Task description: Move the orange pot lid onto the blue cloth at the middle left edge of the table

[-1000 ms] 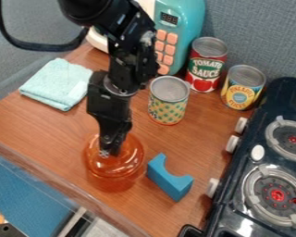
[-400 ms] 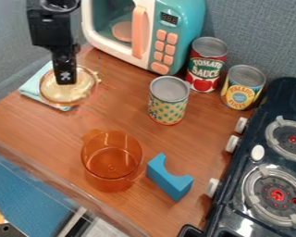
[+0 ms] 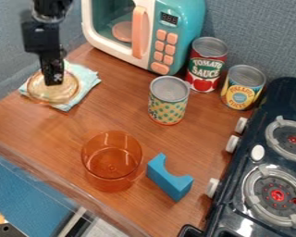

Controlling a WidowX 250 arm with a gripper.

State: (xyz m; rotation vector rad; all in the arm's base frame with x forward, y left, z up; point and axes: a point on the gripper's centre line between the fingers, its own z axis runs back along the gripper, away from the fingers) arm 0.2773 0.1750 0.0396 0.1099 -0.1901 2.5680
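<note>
Table: brown wood (image 3: 27, 118), running under the whole spread.
Stove: dark and glossy (image 3: 271, 159), two burners in sight, taking the right side.
Microwave: teal and white (image 3: 194, 16), up at the back, salmon buttons down its front.
Arm: here it is, black (image 3: 42, 37), at the upper left, hanging down over the cloth.
Claw: pointing down at the lid (image 3: 53, 84) – and it has the lid gripped!
Cloth: pale blue (image 3: 87, 81), at the table's left, showing out past the lid on the right and below.
Pot: see-through orange (image 3: 113, 162), standing near the front, its round mouth facing up.
Lid: round and see-through (image 3: 65, 94), right under the claw and over the cloth – whether it touches down, I can't tell.
Cans: three of them, upright; the tomato can (image 3: 206, 67) by the microwave, the pineapple can (image 3: 243, 90) nearer the stove, the dotted can (image 3: 168, 104) in front.
Block: blue, with a curved notch (image 3: 169, 178), just beside the pot on the stove side.
</note>
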